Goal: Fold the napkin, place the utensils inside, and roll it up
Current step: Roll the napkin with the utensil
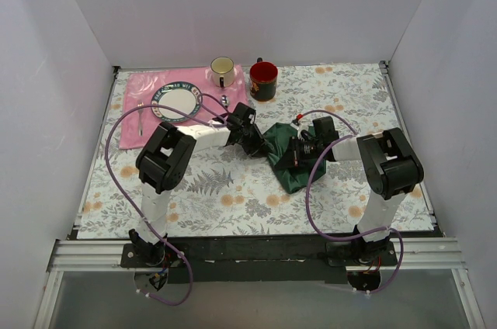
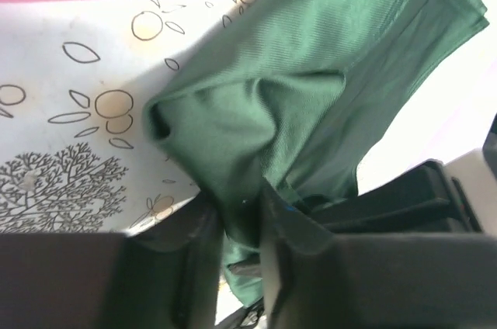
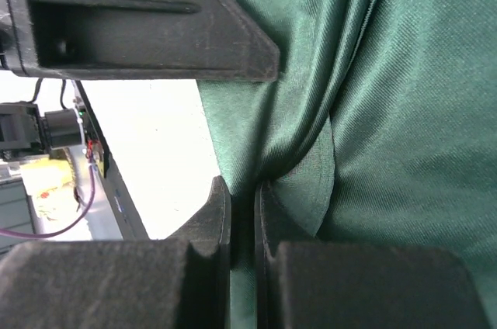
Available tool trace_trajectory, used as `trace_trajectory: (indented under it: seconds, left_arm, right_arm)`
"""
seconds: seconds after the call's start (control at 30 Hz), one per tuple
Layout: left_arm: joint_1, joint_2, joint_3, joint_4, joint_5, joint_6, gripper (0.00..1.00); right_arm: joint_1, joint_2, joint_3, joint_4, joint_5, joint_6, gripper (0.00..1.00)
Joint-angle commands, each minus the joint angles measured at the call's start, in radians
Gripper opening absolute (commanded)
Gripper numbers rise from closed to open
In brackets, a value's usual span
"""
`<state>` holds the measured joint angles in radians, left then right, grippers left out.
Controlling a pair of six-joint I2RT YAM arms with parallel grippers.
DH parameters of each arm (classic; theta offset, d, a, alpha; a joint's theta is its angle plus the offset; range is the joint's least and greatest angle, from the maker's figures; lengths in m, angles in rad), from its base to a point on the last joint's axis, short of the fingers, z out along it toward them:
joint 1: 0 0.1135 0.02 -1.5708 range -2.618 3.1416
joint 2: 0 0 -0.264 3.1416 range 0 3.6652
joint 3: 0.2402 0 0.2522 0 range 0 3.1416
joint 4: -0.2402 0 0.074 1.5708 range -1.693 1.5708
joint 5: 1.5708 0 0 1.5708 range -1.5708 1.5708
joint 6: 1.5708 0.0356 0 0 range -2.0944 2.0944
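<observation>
On the floral table (image 1: 233, 189), dark green napkin (image 1: 289, 178) bunched, satiny — left jaws and right jaws each pinching a fold

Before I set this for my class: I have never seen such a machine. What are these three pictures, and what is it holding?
Two robot arms are bolted at a table's near edge. The wide picture looks down from above and behind them; the other two come from cameras on each wrist. On the flower-patterned tablecloth are a pink rectangular placemat with a round patterned plate, a cream mug and a red mug. Both the left tool and the right tool are pinched shut on the dark green satin napkin, bunched between them.
</observation>
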<state>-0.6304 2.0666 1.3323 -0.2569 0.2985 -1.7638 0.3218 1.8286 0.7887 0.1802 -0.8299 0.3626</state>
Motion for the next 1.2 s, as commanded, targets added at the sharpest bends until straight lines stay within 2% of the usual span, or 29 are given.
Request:
trace_trajectory:
  seconds: [0.0,0.1,0.13,0.2,0.23,0.4,0.43,0.57,0.7,1.0,1.17]
  left_arm:
    - [0.000,0.023,-0.013,-0.030,-0.107,-0.013,0.10]
    - [-0.002,0.035,0.019,-0.062,-0.070,-0.016,0.03]
    - [-0.002,0.033,0.024,-0.068,-0.058,-0.020,0.00]
    - [-0.002,0.033,0.042,-0.107,-0.049,-0.031,0.00]
    - [-0.003,0.033,0.047,-0.113,-0.041,-0.033,0.00]
    - [-0.005,0.058,0.114,-0.238,-0.024,-0.052,0.00]
    - [-0.006,0.062,0.139,-0.258,-0.024,-0.052,0.00]
    - [-0.006,0.092,0.192,-0.356,-0.025,-0.042,0.00]
    - [-0.006,0.099,0.217,-0.389,0.004,-0.040,0.00]
    - [-0.002,0.118,0.246,-0.430,0.054,-0.025,0.00]
    - [0.005,0.122,0.240,-0.429,0.091,-0.031,0.00]
  right_arm:
    - [0.002,-0.029,0.015,-0.128,0.046,-0.071,0.01]
    - [0.005,-0.052,0.044,-0.237,0.109,-0.155,0.11]
    - [0.010,-0.080,0.052,-0.270,0.136,-0.177,0.19]
    - [0.029,-0.133,0.078,-0.356,0.229,-0.235,0.29]
    - [0.039,-0.155,0.084,-0.376,0.267,-0.250,0.37]
    - [0.130,-0.306,0.106,-0.464,0.487,-0.312,0.51]
    - [0.152,-0.327,0.107,-0.472,0.532,-0.318,0.63]
    - [0.282,-0.380,0.115,-0.501,0.765,-0.349,0.66]
    - [0.429,-0.388,0.107,-0.499,1.051,-0.356,0.66]
    - [0.611,-0.293,0.081,-0.415,1.356,-0.421,0.66]
    - [0.635,-0.244,0.075,-0.369,1.350,-0.445,0.61]
